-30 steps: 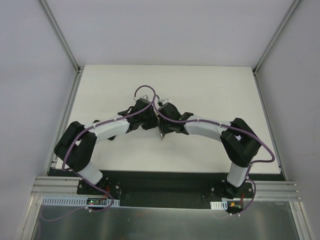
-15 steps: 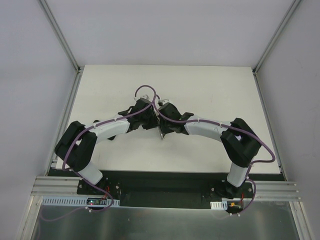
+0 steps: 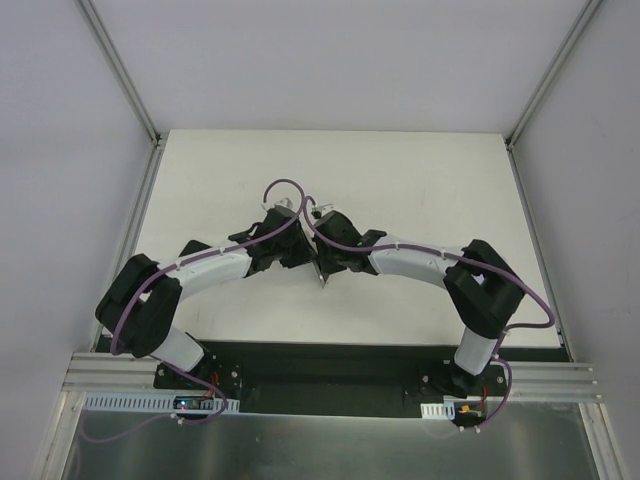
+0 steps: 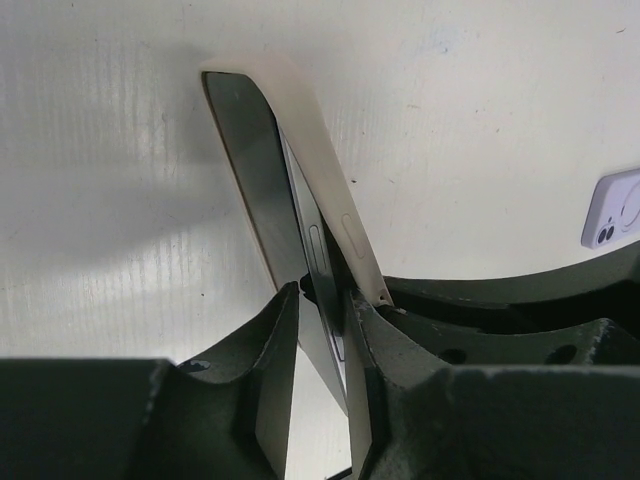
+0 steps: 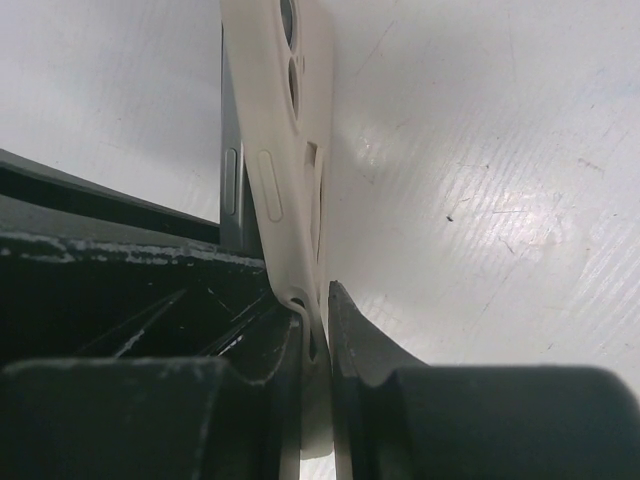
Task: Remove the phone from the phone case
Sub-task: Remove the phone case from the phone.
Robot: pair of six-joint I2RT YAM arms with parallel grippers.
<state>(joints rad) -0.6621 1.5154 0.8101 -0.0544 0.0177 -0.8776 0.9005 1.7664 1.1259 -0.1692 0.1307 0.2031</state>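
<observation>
Judging by how the pieces sit, the peeling step is in hand: phone and case are partly parted but not yet free of each other. From the near left corner of the white counter (image 3: 420, 180), the left arm (image 3: 205, 268) comes in low, its elbow folded back near its base and its forearm slanting toward the counter's middle. The left hand (image 4: 322, 300) has its fingers drawn in on the dark, glass-faced slab of a phone (image 4: 250, 170), one on each flat face near one end, grasping it. The phone stands on its long edge about the middle of the counter, a little toward the near edge. I cannot tell whether it rests on the surface or hangs just above it. Along its right flank the cream silicone phone case (image 4: 315, 150) bows away near the fingers, while its far end wraps the phone's corner. The right hand (image 5: 315, 300) is clenched on the thin lip of that case, jaws almost together. The right arm (image 3: 420, 262) mirrors the left, coming in low from the near right corner. The next move, I judge, calls for the hands to draw apart sideways. The left would hold the phone firm while the right strips the case off that last corner without the lip slipping out.
</observation>
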